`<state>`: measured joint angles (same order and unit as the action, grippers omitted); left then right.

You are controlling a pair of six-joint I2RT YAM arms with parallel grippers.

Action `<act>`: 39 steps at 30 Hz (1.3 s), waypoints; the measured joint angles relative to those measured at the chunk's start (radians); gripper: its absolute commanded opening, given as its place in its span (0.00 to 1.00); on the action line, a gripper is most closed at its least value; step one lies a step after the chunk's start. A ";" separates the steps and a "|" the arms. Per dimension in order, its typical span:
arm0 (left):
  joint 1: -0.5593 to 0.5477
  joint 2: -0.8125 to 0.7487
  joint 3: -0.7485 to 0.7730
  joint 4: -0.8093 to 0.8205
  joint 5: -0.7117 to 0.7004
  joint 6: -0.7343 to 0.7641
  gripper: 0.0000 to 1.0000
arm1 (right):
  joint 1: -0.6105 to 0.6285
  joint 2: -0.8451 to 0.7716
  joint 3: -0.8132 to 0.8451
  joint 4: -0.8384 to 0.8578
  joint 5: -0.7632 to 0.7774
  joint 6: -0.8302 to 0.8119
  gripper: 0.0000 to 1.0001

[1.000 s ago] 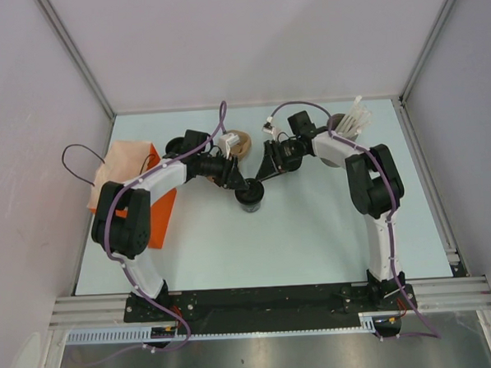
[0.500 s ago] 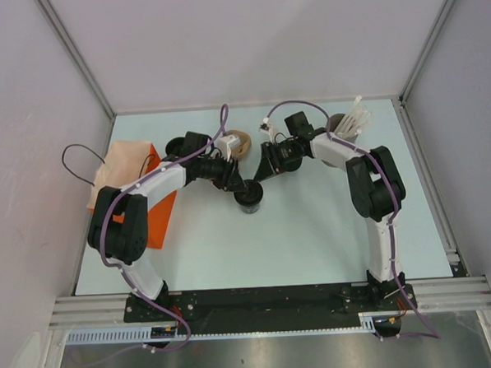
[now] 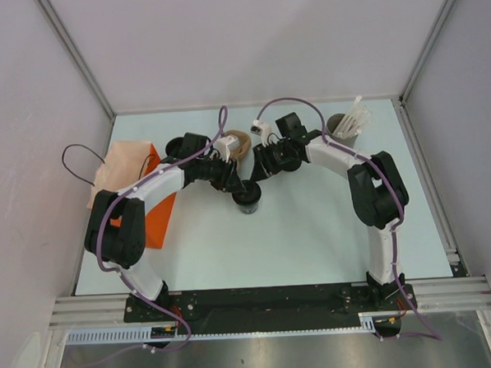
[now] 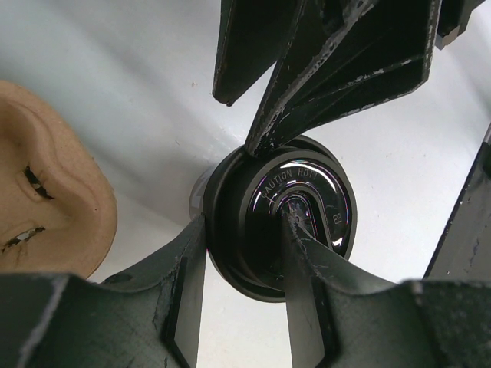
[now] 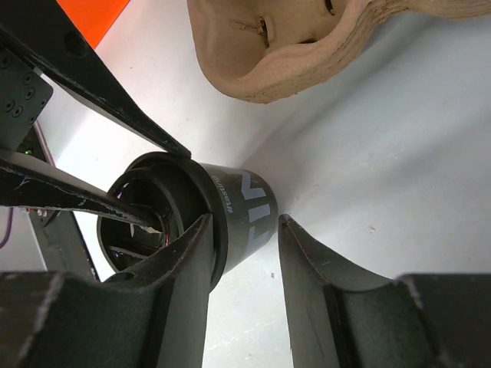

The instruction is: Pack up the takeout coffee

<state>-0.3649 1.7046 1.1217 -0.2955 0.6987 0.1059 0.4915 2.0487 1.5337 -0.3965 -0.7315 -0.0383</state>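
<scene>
Swinging leftward, the right gripper (image 5: 244, 220) now has one fingertip at the coffee's lid with jaws apart while the left gripper (image 4: 243, 222) is pinching its lid rim, both working on the lid.

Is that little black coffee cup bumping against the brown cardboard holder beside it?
Apart. The left wrist view shows a strip of bare table between the takeout coffee cup and the pulp cup carrier.

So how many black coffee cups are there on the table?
1. The black coffee cup stands mid-table, with the left gripper and the right gripper both at it, near the brown carrier. Another could be hidden inside the orange bag.
</scene>
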 measured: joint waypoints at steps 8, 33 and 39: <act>-0.004 -0.003 0.000 -0.002 0.000 0.001 0.30 | 0.012 -0.033 -0.002 -0.008 0.045 -0.041 0.50; -0.015 0.016 0.058 -0.072 -0.004 0.044 0.59 | -0.022 -0.026 0.145 -0.226 0.011 -0.089 0.66; -0.014 0.035 0.095 -0.100 -0.024 0.055 0.72 | -0.047 -0.028 0.142 -0.245 0.008 -0.119 0.71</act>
<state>-0.3794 1.7397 1.2171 -0.3950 0.6750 0.1608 0.4442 2.0209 1.6756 -0.6418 -0.7231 -0.1574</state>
